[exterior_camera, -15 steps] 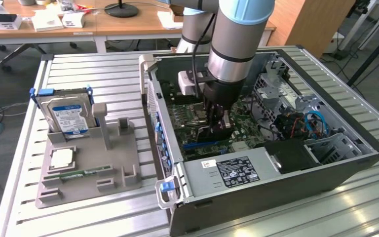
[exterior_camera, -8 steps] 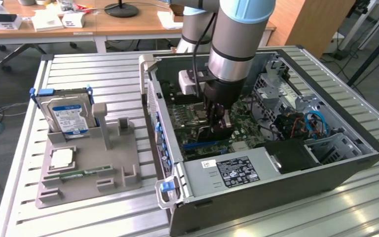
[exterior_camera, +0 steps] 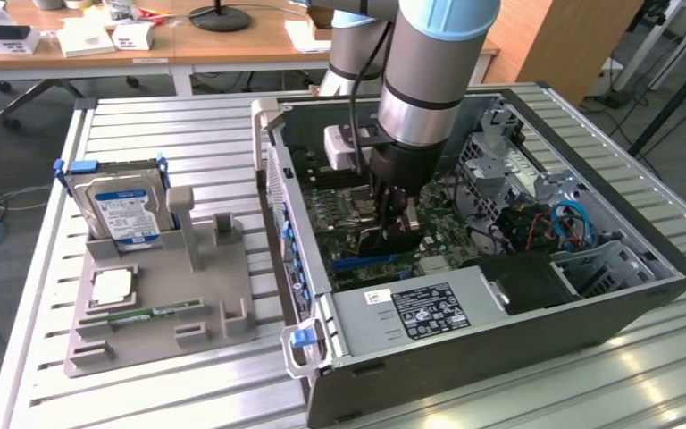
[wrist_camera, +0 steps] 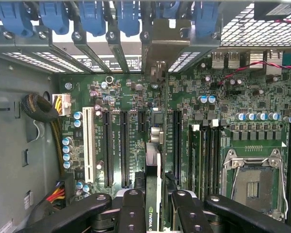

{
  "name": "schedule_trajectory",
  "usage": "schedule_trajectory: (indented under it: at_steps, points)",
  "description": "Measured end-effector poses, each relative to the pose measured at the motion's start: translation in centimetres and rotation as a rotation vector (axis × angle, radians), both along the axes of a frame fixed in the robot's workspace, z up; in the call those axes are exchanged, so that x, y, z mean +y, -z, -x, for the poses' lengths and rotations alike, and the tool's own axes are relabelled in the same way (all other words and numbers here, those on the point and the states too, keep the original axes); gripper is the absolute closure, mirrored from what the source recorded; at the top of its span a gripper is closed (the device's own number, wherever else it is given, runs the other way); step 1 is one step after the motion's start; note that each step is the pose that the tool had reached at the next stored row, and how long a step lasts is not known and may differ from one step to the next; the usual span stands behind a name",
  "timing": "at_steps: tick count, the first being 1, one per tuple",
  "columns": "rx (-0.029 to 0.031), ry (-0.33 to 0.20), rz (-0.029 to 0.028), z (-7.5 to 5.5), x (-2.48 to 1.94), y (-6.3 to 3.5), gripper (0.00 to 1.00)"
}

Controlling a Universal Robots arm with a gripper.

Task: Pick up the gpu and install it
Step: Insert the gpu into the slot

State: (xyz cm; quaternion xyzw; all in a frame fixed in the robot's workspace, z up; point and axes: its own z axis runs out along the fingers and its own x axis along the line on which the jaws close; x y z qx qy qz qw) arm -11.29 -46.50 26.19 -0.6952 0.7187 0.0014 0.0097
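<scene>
The gpu (wrist_camera: 157, 162) shows edge-on in the wrist view, a thin card with a green logo near my fingers. Its silvery end bracket (wrist_camera: 161, 51) sits up against the row of rear slot openings with blue clips. My gripper (wrist_camera: 154, 208) is shut on the card, one black finger (wrist_camera: 132, 211) on each side. The card stands upright over the motherboard (wrist_camera: 223, 116), among the long black expansion slots (wrist_camera: 124, 148); whether it is seated in one I cannot tell. In the exterior view the gripper (exterior_camera: 393, 213) reaches down into the open computer case (exterior_camera: 629, 295), with the dark gpu (exterior_camera: 389, 241) below it.
A grey fixture (exterior_camera: 200, 304) in the exterior view's left holds a blue-labelled hard drive (exterior_camera: 122, 210), a processor chip (exterior_camera: 113, 286) and a memory stick (exterior_camera: 140, 315). Inside the case are the power supply (exterior_camera: 429, 308), blue cables (exterior_camera: 570, 223), an open processor socket (wrist_camera: 254, 182) and a cable bundle (wrist_camera: 41, 109).
</scene>
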Motion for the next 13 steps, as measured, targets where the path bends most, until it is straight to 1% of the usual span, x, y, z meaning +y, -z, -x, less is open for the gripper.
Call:
schedule_trajectory:
  at_steps: [13]
  points:
    - [-0.0001, 0.008, -0.0005, 0.0, 0.0, 0.0, 0.74]
